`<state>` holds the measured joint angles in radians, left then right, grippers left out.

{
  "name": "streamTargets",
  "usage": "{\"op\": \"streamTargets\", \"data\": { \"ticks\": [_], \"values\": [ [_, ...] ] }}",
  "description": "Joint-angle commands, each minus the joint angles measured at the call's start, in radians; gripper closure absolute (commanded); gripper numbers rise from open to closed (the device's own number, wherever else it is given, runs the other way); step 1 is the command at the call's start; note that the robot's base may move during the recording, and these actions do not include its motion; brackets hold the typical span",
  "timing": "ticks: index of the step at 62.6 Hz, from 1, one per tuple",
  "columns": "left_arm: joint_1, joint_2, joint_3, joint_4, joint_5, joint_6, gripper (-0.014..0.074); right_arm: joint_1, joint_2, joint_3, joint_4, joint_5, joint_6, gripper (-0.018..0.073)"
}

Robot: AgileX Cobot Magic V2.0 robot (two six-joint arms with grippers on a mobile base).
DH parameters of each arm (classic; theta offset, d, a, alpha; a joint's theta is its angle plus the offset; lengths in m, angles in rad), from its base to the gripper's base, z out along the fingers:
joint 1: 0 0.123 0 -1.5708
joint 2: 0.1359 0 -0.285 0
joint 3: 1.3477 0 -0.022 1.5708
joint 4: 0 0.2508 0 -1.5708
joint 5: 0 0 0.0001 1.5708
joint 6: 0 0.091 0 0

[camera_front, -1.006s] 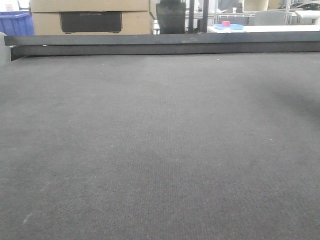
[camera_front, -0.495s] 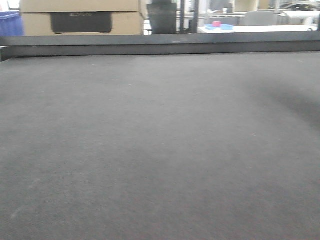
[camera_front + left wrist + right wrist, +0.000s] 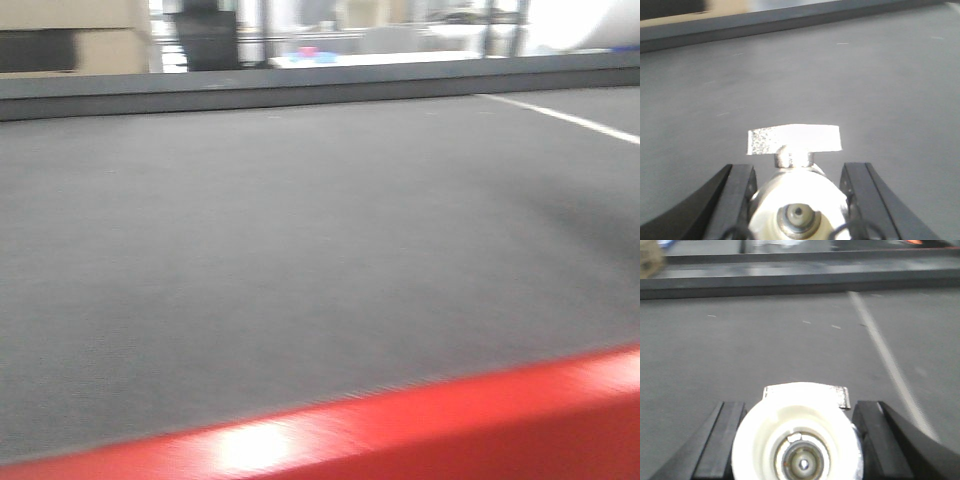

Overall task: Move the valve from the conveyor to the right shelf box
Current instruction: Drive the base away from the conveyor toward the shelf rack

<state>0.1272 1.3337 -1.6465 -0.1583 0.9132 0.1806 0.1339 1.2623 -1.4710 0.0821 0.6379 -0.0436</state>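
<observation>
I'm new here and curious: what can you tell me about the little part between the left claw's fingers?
The valve is shiny metal with a round white plastic end facing the camera, plus a flat speckled handle on a short stem. The left gripper's black fingers press its sides, above the grey conveyor.

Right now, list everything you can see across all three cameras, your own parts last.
conveyor: one, dark grey, fills every view
rail: one, dark, along the belt's far edge
stripe: one, white, on the belt at right
red edge: one, glossy, bottom of the front view
cardboard box: one, tan, blurred, behind the rail at left
left valve: one, nickel and white, between the left fingers
right valve: one, white-ended, between the right fingers
left gripper: black, closed on its valve
right gripper: black, closed on its valve
</observation>
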Motion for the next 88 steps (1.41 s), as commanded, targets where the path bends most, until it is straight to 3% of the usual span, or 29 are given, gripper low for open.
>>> {"op": "streamTargets", "data": {
  "ticks": [1, 88],
  "values": [
    [0.0, -0.011, -0.013, -0.017, -0.05, -0.008, 0.0708, -0.001, -0.017, -0.019, -0.006, -0.079, -0.009, 0.0713],
    [0.0, -0.011, -0.013, -0.017, -0.05, -0.008, 0.0708, -0.001, -0.017, -0.019, -0.006, -0.079, -0.009, 0.0713]
  ]
}}
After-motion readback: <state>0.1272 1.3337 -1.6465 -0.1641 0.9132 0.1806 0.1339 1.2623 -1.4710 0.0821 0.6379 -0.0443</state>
